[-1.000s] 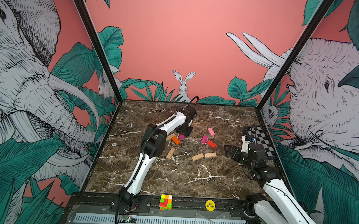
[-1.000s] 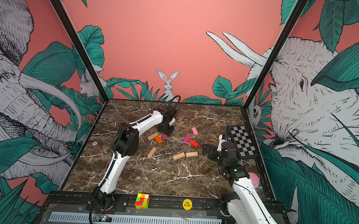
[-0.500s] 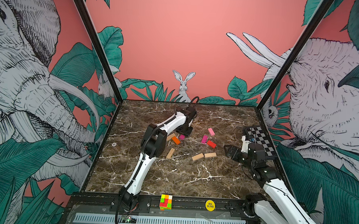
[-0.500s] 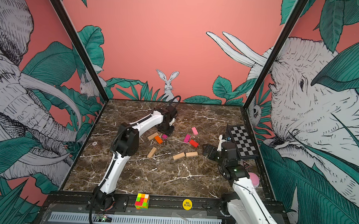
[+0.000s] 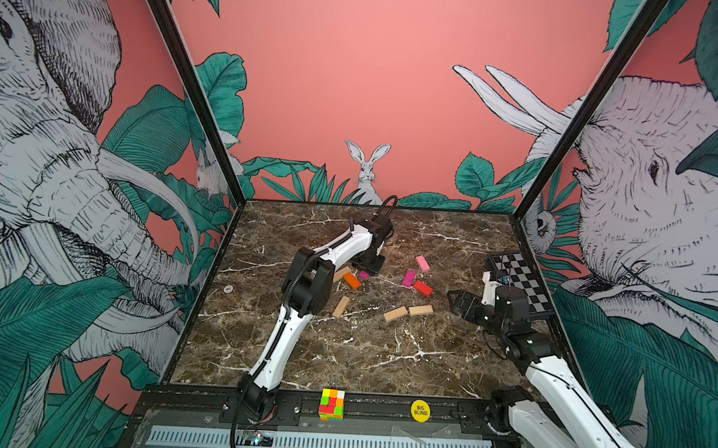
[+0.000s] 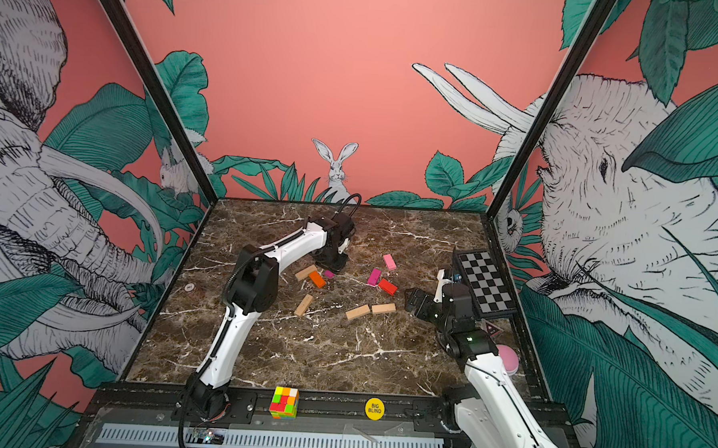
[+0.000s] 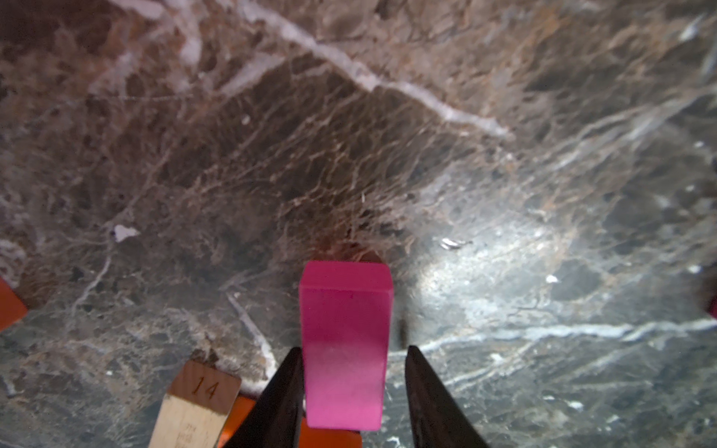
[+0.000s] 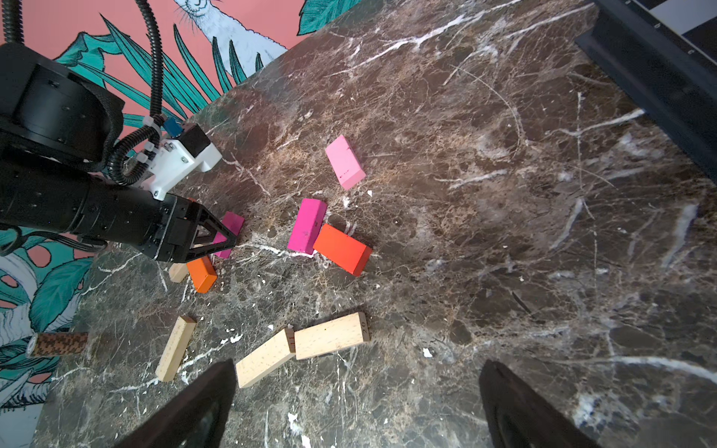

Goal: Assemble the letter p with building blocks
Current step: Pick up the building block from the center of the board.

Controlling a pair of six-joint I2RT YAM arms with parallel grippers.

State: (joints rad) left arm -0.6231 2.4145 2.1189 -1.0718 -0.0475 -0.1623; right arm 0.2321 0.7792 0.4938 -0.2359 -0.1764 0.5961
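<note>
Building blocks lie scattered mid-table in both top views. My left gripper (image 5: 370, 269) reaches down at the back and stands astride a magenta block (image 7: 344, 341); one finger (image 7: 287, 384) touches its side, the other (image 7: 423, 384) stands a small gap away. The magenta block rests beside an orange block (image 5: 351, 280), next to a tan block (image 7: 198, 407) marked 14. Another magenta block (image 5: 408, 278), a red one (image 5: 423, 287) and a pink one (image 5: 422, 263) lie to the right. Three tan blocks (image 5: 341, 306) (image 5: 395, 313) (image 5: 420, 309) lie nearer. My right gripper (image 8: 359, 364) hovers open and empty at the right.
A checkerboard (image 5: 519, 280) sits at the right edge behind my right arm. A multicoloured puzzle cube (image 5: 332, 404) and a yellow disc (image 5: 420, 410) rest on the front rail. A small white disc (image 5: 228, 288) lies near the left wall. Walls enclose three sides.
My left gripper's jaws have narrowed around the magenta block while the arm stayed almost in place. The right arm and the other blocks have not moved.
</note>
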